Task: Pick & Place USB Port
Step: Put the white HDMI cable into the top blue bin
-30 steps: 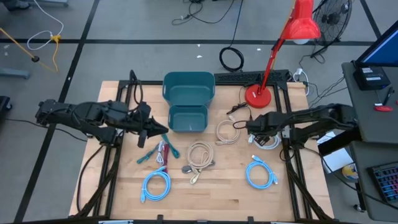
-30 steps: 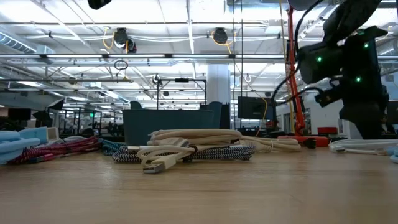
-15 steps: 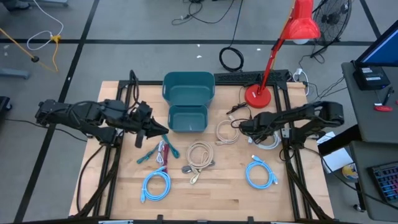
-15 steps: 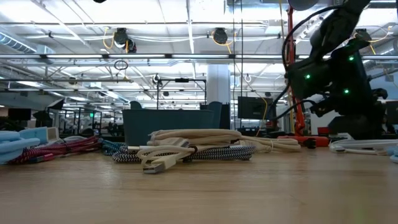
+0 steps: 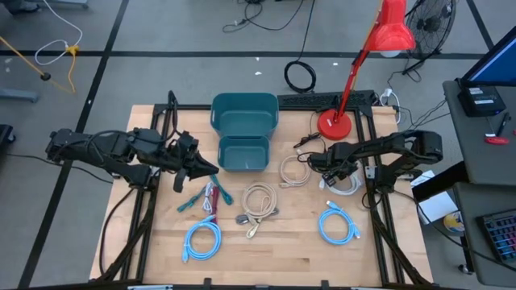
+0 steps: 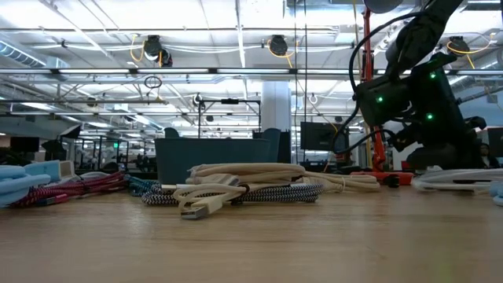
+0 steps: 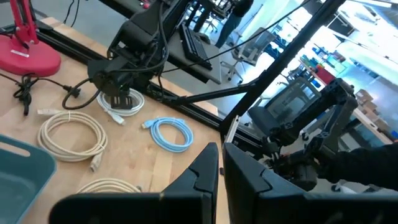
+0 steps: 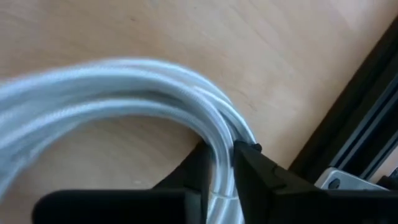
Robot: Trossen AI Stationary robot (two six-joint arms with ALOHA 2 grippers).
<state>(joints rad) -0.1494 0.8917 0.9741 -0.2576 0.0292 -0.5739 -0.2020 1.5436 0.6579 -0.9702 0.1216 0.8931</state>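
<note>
Right gripper (image 8: pixel 217 163) low over table edge, fingers narrowly straddling white cable coil (image 8: pixel 124 93) — apparently gripping for lift toward teal bin (image 5: pixel 244 129). Left gripper (image 5: pixel 201 167) idle beside bin, nearly closed, empty.

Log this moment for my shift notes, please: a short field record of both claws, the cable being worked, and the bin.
right claw: down at the table's right side, fingers closed around the white cable
white cable: coiled, lying on the wood by the right frame rail
left claw: shut, empty, left of the teal bin
teal bin: at the table's back centre; no cable seen inside
table: other coiled cables spread across it
</note>
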